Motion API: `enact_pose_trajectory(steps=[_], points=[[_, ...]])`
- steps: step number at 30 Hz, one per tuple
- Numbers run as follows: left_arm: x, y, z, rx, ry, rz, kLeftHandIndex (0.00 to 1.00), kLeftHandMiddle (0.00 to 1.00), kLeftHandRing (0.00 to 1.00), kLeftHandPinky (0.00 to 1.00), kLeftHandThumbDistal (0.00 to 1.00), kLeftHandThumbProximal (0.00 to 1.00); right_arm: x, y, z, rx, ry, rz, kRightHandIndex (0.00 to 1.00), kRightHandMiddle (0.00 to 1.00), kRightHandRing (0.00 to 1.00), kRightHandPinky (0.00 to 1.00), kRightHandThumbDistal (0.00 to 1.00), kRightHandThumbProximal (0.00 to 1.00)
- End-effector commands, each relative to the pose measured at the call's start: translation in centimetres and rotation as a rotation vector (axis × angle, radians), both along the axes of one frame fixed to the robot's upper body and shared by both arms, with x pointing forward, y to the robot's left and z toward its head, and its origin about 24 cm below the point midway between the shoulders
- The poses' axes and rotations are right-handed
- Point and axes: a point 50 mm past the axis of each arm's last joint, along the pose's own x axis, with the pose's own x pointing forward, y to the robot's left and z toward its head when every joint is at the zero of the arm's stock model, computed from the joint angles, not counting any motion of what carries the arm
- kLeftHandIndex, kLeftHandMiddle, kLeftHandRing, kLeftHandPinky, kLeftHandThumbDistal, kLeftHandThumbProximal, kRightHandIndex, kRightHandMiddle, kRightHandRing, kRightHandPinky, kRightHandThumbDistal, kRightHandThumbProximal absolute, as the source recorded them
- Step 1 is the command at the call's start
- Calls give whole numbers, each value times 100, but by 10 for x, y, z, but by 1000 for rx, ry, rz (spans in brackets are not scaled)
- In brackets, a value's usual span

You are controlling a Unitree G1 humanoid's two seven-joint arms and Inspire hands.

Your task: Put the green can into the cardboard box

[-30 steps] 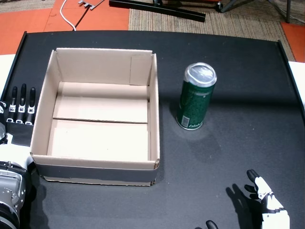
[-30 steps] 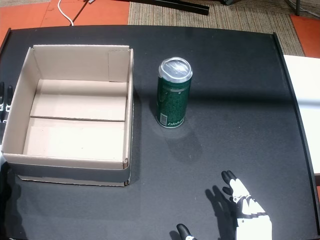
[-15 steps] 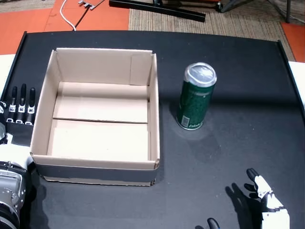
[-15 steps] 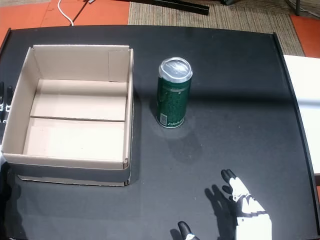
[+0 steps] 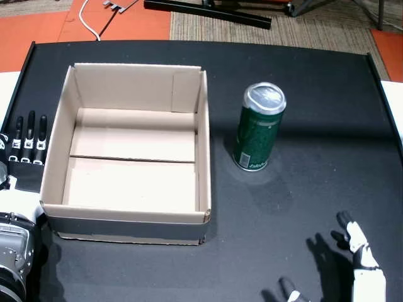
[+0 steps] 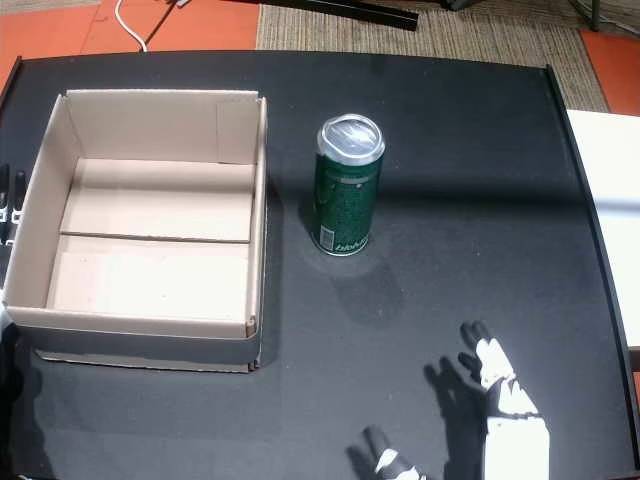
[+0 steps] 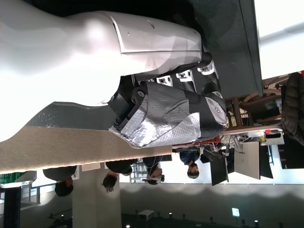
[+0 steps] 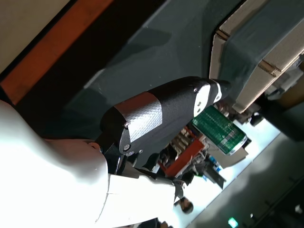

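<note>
A green can [image 5: 258,129] [image 6: 346,190] stands upright on the black table, just right of the open cardboard box [image 5: 61,132] [image 6: 258,160], which holds nothing. My right hand [image 5: 362,267] [image 6: 505,405] hovers open at the bottom right, well short of the can, fingers spread and holding nothing. In the right wrist view its thumb [image 8: 156,116] points toward the can [image 8: 221,130] and a box corner [image 8: 247,71]. My left hand [image 5: 25,148] lies flat and open on the table left of the box, fingers straight. The left wrist view shows its knuckles [image 7: 166,109].
The black table [image 5: 315,82] has a raised rim at its far and side edges. Beyond it lie orange floor mats [image 5: 38,25], a woven rug and a white cable [image 5: 91,25]. People stand in the distance in the left wrist view.
My right hand has shifted slightly right and away from the table's near edge, its fingers turning more upright. The can, the box and my left hand have not moved.
</note>
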Motion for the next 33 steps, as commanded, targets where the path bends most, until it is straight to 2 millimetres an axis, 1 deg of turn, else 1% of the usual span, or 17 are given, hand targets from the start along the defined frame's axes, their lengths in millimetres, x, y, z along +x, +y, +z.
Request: enact_pose_trajectory(steps=[1,2,3,4,5,7,9,11,14,17,19,22,24,25,29,33], points=[[-13,-3,-18,-10,85,-9,52,55,68,82,0,56,12,-12,10,-21,-35,-6,85,90,94,100,99,51],[-13,-2,-18,-10,85,-9,52,55,67,82,0,56,17,-15,13,-25,-40,-1,86,90,94,100,98,47],[-13,-2,-18,-11,89,-4,51,54,66,80,0,54,23,-17,17,-26,-47,3,86,89,94,99,100,50],[-13,-2,-18,-10,91,-3,51,54,67,79,0,54,30,-19,22,-32,-57,5,85,90,94,100,100,56],[-13,-2,-18,-10,94,-2,52,55,67,78,0,54,36,-21,27,-27,-61,12,85,91,95,100,100,59],[-12,-2,-18,-10,95,-1,52,54,66,76,0,55,47,-24,35,2,-56,26,86,93,96,100,100,59],[-12,-2,-17,-14,94,1,52,54,66,77,0,56,56,-25,42,40,-49,46,85,93,96,100,100,59],[-12,-2,-17,-6,92,-2,52,55,66,79,0,58,64,-25,47,77,-33,64,84,92,96,100,100,64],[-12,-3,-17,-12,88,0,53,55,65,79,0,57,73,-24,54,155,-3,97,85,92,95,100,100,67],[-13,-2,-18,-14,93,4,54,54,64,77,0,55,80,-24,59,215,20,130,85,93,96,100,100,67],[-13,-2,-18,-15,93,3,53,55,65,77,0,55,86,-25,63,252,41,151,86,93,97,100,100,65],[-13,-3,-18,-9,83,-3,54,56,68,80,0,58,94,-27,69,279,67,189,88,95,97,100,100,66],[-13,-3,-18,-5,86,-3,54,54,66,79,0,60,98,-28,71,289,88,218,90,95,98,100,100,66],[-13,-3,-18,-5,90,-2,54,54,66,77,0,61,100,-27,72,295,99,233,90,95,98,100,100,67],[-13,-3,-18,-6,86,-4,55,56,69,81,0,61,111,-24,78,302,135,302,92,97,100,100,100,68],[-13,-3,-18,-9,89,-1,55,54,64,77,0,61,124,-18,86,299,178,373,90,97,99,100,100,67]])
